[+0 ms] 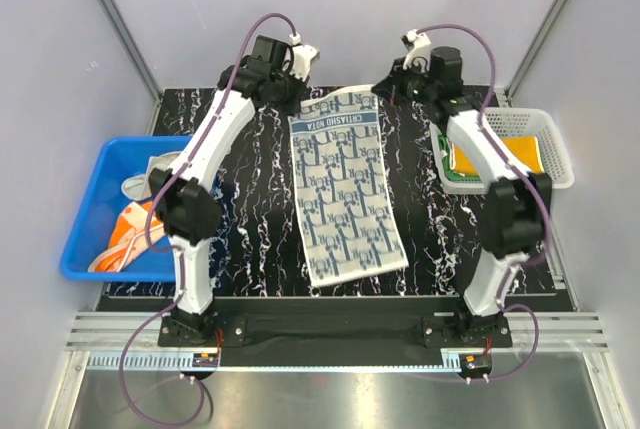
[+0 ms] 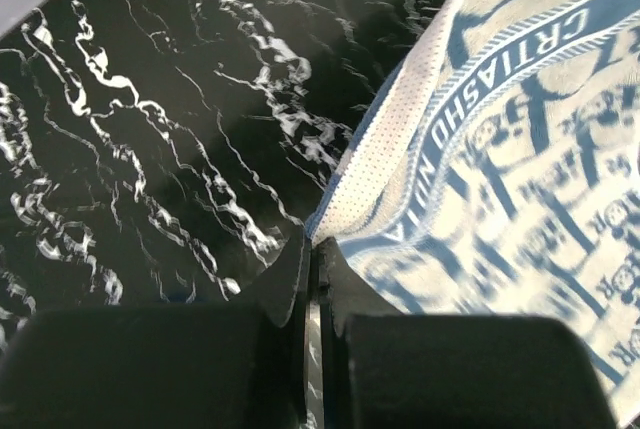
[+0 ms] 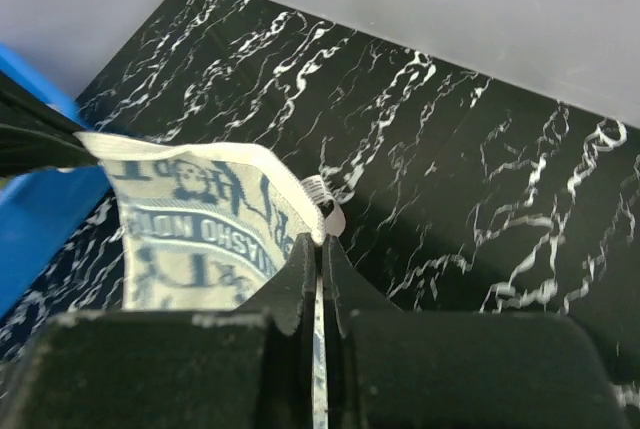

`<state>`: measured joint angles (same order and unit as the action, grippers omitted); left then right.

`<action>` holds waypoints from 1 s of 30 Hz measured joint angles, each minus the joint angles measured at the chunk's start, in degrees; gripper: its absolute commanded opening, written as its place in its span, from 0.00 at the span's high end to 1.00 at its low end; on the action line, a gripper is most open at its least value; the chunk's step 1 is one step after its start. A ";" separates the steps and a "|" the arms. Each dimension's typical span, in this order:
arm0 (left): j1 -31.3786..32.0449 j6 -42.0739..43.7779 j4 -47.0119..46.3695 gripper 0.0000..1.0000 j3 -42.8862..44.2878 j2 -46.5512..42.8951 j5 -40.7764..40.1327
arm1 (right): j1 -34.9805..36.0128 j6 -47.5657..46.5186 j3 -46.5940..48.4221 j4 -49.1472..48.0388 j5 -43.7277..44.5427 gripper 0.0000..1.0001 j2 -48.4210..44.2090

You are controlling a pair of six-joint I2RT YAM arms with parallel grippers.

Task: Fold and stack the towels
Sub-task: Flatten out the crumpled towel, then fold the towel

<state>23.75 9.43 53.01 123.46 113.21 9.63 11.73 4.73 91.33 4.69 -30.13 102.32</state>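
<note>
Nearest, the left fingers (image 2: 310, 249) and the right fingers (image 3: 320, 241) each clench a far corner of the patterned towel (image 1: 345, 189), spread lengthwise on the surface (image 1: 250, 239). Both corners should travel level to the near edge, hems matching.

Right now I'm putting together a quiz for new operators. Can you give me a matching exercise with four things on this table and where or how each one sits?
Things:
1. blue bin
2. white basket
3. patterned towel
4. left claw

Place or state:
A. stretched along the middle
B. shut on a towel corner
C. at the left side
D. at the right side

Pairs: 1-C, 2-D, 3-A, 4-B
</note>
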 measured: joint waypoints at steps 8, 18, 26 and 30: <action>-4.33 1.88 -4.48 0.99 4.85 13.92 4.57 | -1.57 -1.97 6.64 -5.77 -2.56 1.00 15.02; -3.15 1.29 -7.17 0.96 -7.23 9.01 13.07 | -1.62 -8.26 -7.85 -10.01 -2.19 1.00 10.29; 0.76 -0.02 -3.52 0.99 -17.53 3.39 12.76 | -1.62 -12.07 -18.05 -6.45 1.95 1.00 0.26; 3.32 -0.61 -2.49 0.98 -22.16 0.02 12.96 | -1.62 -11.93 -24.48 -6.43 3.56 1.00 -5.25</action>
<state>27.07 8.82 50.52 101.30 113.23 22.59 10.11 -7.20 66.85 -1.74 -26.57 97.08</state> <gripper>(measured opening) 0.039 0.014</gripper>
